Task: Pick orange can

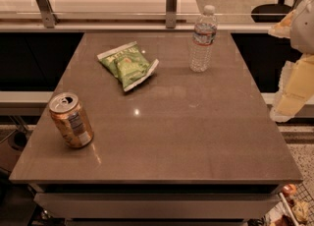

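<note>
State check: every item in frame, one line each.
orange can: upright, front-left of the table, not held
water bottle: upright, cap on, back right
green chip bag: lying flat, back centre
tool: right edge of view, well apart from the can

The claw (294, 90), at the right edge, is cream-yellow and white.

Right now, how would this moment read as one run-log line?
small orange-gold metal can: standing, table front-left, untouched | gripper: right edge of view, apart from can | others: clear plastic water bottle, green snack bag
</note>
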Controlling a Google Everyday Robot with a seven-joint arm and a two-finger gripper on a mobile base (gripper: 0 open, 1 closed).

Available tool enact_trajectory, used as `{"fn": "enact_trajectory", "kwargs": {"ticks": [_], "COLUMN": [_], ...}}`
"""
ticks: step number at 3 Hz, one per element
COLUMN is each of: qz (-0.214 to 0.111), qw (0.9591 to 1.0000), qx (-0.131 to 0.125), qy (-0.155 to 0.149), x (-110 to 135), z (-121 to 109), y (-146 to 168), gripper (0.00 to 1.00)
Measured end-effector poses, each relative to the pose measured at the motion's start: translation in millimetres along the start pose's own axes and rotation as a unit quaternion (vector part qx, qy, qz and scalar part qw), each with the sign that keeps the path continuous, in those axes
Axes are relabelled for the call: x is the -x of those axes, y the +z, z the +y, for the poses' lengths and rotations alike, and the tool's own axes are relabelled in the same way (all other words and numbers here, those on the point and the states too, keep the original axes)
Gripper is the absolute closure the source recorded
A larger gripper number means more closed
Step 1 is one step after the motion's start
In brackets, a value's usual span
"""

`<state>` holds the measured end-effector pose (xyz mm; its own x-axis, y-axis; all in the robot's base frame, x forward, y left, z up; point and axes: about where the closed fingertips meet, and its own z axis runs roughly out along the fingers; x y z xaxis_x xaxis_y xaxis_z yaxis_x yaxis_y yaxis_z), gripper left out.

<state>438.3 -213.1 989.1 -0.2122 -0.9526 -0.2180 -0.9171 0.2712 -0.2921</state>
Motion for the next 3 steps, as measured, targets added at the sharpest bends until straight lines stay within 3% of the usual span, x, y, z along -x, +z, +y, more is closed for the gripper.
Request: {"fn": "enact_trajectory", "kwargs": {"ticks": [1, 2, 3], "qz": [0.000, -0.037, -0.100], "qw": [1.0000, 0.9993, 0.9948], "qx": [0.000, -0.003, 0.004], "qy": [0.000, -0.007, -0.018], "x": [0.1, 17.3, 49.0], "z": [0.0, -5.2, -6.4], "y": [0.0, 14.8, 44.7], "gripper": [0.00, 0.00, 0.00]}}
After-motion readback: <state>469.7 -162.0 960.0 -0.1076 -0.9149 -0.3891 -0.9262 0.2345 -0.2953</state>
